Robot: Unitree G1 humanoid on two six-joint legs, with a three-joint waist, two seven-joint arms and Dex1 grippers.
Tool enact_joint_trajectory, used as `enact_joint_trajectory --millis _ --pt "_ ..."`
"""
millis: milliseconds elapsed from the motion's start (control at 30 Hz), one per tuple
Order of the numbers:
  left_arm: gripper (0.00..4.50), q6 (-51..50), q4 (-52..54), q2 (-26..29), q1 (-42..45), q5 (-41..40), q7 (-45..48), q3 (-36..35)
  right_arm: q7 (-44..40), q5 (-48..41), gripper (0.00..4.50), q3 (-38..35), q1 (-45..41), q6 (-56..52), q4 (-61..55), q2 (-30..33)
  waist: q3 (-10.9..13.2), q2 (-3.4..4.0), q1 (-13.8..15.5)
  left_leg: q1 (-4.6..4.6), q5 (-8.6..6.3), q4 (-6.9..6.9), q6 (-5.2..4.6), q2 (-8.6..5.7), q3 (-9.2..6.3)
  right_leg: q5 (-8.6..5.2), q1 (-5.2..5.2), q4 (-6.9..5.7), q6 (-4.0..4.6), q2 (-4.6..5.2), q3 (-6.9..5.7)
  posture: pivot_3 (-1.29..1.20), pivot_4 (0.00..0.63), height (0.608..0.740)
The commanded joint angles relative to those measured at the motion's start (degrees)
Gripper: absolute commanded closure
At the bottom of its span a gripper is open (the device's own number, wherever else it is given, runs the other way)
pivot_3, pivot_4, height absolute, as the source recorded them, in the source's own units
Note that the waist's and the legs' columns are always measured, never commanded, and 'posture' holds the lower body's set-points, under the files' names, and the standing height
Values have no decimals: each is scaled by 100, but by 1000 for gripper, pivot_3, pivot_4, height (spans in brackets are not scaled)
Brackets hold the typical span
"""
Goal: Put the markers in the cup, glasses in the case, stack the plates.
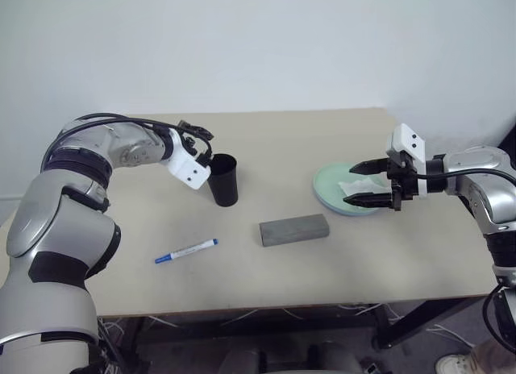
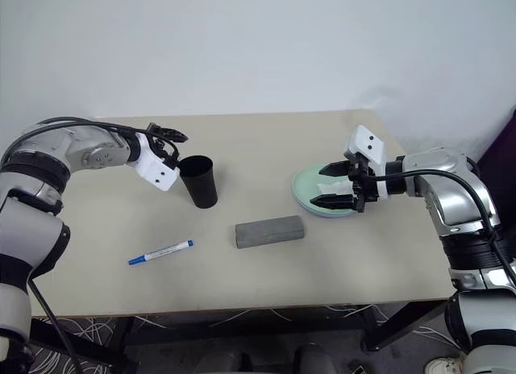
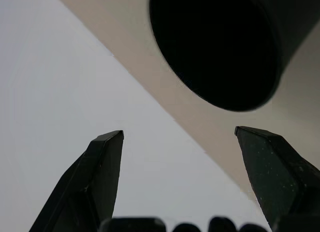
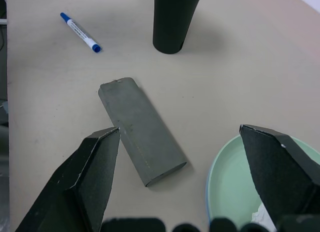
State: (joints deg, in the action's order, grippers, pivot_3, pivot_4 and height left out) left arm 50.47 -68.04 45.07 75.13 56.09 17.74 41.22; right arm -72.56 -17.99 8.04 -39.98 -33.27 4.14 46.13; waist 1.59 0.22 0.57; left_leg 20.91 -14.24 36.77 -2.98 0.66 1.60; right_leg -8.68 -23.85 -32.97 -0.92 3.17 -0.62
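Observation:
The black cup (image 1: 224, 180) stands upright at the table's left rear. My left gripper (image 1: 202, 147) hovers beside its rim, open and holding nothing; in the left wrist view the cup's dark mouth (image 3: 215, 47) lies just beyond the fingertips. A blue-capped marker (image 1: 187, 251) lies flat near the front left. The grey case (image 1: 294, 229) lies shut mid-table. On the right a pale green plate (image 1: 329, 183) rests on a light blue one, whose rim shows beneath. My right gripper (image 1: 367, 184) is open above the plates. The glasses are out of view.
A white tissue (image 1: 352, 187) lies on the green plate under the right gripper. The table's front edge (image 1: 282, 305) runs along the bottom, with cables below it. A person's shoe (image 1: 455, 364) is on the floor at the lower right.

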Motion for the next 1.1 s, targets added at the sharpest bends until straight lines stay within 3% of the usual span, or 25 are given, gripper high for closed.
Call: enact_joint_trajectory --millis 33,133,200,300,367,500,633,867,1100 --pt "745 3 137 74 108 -1333 1581 -813 -17 -44 353 -131 -192 59 -74 29 0 0 -1 4 0 2 0 1 0 0 -5 0 1 0 0 0 0 731" --pt "745 -868 573 6 -138 -2722 3396 -1575 -36 -32 353 -113 -210 69 -47 24 0 1 -3 12 0 5 -1 2 4 -1 -14 -4 4 0 0 0 0 731" --pt "745 -2357 1517 -18 -500 -3882 4748 -2170 -50 -26 353 -102 -229 76 -22 21 -1 2 -8 16 1 7 -1 3 6 -4 -19 -8 10 0 0 0 0 731" --pt "745 -4643 3106 122 -1097 -4892 5995 -2680 -81 -16 353 -78 -255 91 18 16 -1 2 -28 20 1 11 -2 6 12 -5 -27 -15 13 -2 6 0 0 731" --pt "745 -5646 3845 312 -1544 -5289 6550 -2825 -110 1 353 -48 -293 110 71 2 -1 3 -62 23 2 16 -3 4 7 -4 -27 -21 11 -4 8 0 0 731" --pt "745 -6886 4850 576 -2287 -5675 6884 -2943 -161 30 353 1 -370 148 155 -24 -1 2 -109 10 3 15 -5 5 6 -4 -21 -28 10 -10 15 0 0 731" --pt "745 -7488 5520 831 -2869 -6039 7140 -3013 -215 36 353 19 -401 187 187 -5 0 0 -135 -8 3 17 -5 6 -3 -10 -11 -47 17 -13 16 0 0 731" --pt "745 -7838 6010 1165 -3757 -5835 7026 -2678 -236 10 353 -8 -293 130 57 72 0 2 -174 -27 3 14 -5 4 -11 -11 0 -52 17 -14 15 0 0 731" --pt "745 -7713 5984 1116 -4117 -5439 6576 -2391 -207 -29 353 -43 -204 65 -57 124 0 0 -166 -21 3 14 -4 3 -17 -11 -1 -48 18 -15 15 0 0 731"
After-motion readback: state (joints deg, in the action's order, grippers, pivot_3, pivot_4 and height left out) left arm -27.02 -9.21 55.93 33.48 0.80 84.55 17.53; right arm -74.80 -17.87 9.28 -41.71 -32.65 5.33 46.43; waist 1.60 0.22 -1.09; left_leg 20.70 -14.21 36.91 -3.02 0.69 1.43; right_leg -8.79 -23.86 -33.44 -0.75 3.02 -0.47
